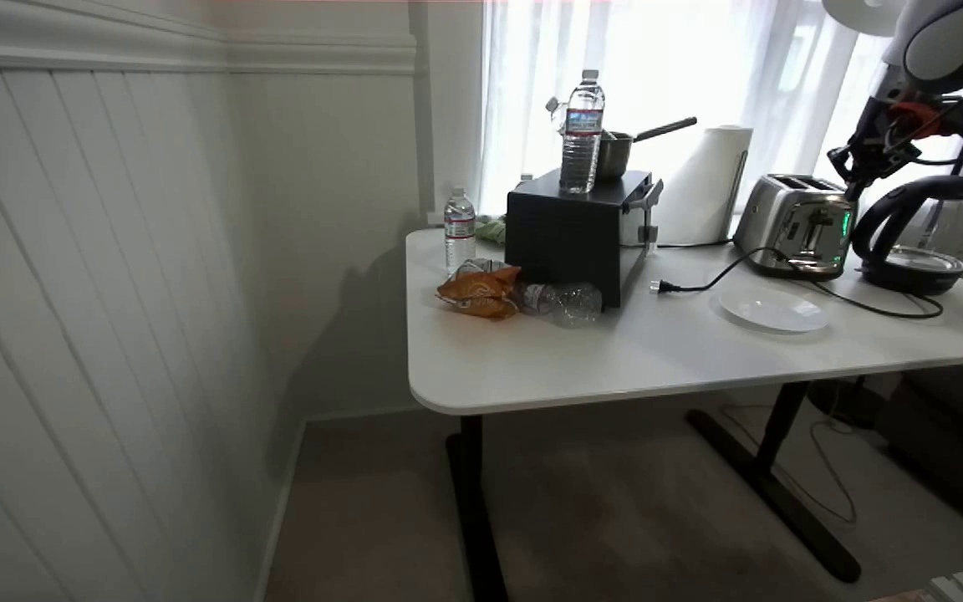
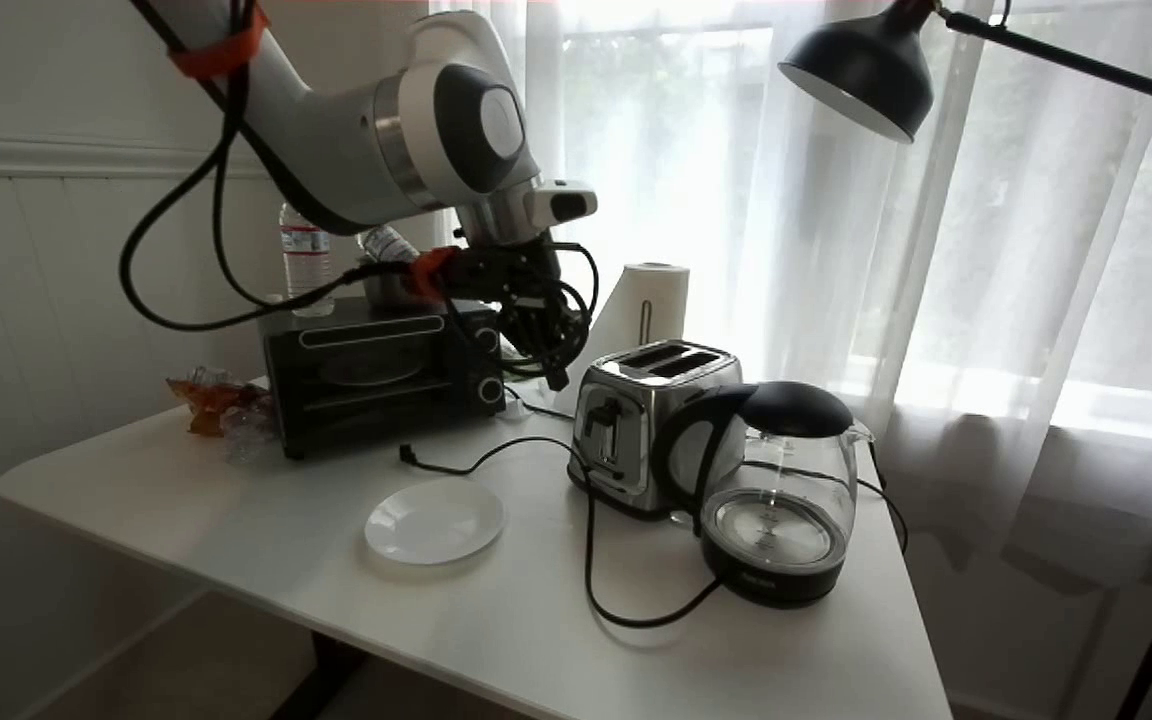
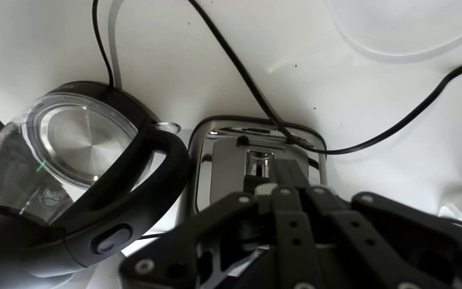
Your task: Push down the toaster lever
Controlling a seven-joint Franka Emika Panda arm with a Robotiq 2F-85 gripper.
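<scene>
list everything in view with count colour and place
table: one, white, before curtains
toaster: one, silver, on table
toaster lever: one, black, toaster's front
kettle: one, clear and black, beside toaster
kettle cord: one, black, looping past toaster
plate: one, white, on table
oven: one, black, on table
pot: one, grey, on oven
water bottles: at least four, clear, on and beside oven
snack bag: one, orange, beside oven
unclear item: one, green, partly behind oven
paper roll: one, white, near toaster
lamp: one, black, overhead
curtains: count unclear, white, behind table
robot arm: one, mostly white, above table
fingers: two, black, closed, near toaster lever
</scene>
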